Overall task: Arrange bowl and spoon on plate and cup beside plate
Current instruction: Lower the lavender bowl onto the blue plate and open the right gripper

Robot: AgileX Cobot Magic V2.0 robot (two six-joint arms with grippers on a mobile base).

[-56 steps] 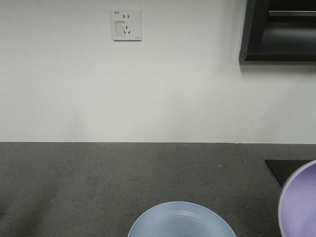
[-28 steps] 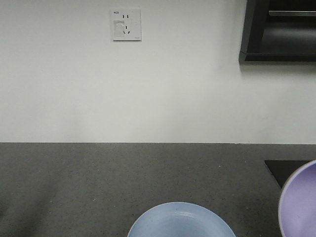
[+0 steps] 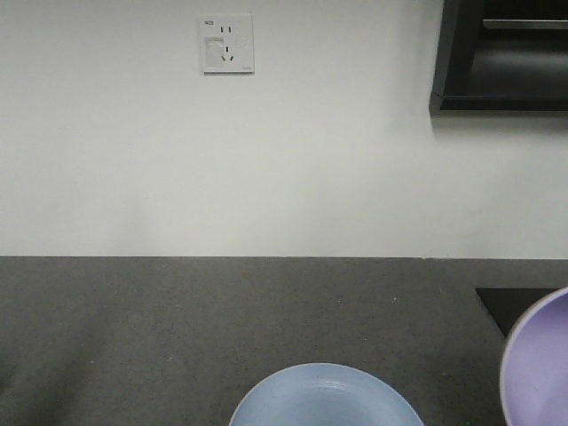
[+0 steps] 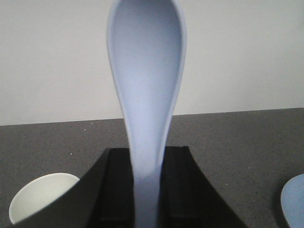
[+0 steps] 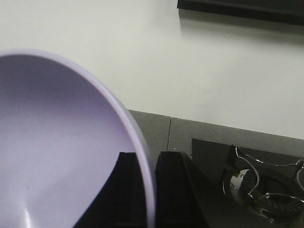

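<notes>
My left gripper (image 4: pixel 147 185) is shut on the handle of the pale bluish spoon (image 4: pixel 147 85), whose scoop points up and away over the dark counter. The cream inside of the cup (image 4: pixel 40 194) shows at the lower left of the left wrist view, and the plate's edge (image 4: pixel 294 202) at its lower right. My right gripper (image 5: pixel 151 187) is shut on the rim of the lavender bowl (image 5: pixel 57 156), one finger inside it and one outside. In the front view the plate (image 3: pixel 327 399) lies at the bottom centre and the bowl (image 3: pixel 540 368) at the bottom right, held tilted.
A dark speckled counter (image 3: pixel 177 328) runs back to a white wall with a socket (image 3: pixel 227 43). A black hob with a gas burner (image 5: pixel 266 185) lies to the right of the bowl. A dark cabinet (image 3: pixel 501 53) hangs at the upper right.
</notes>
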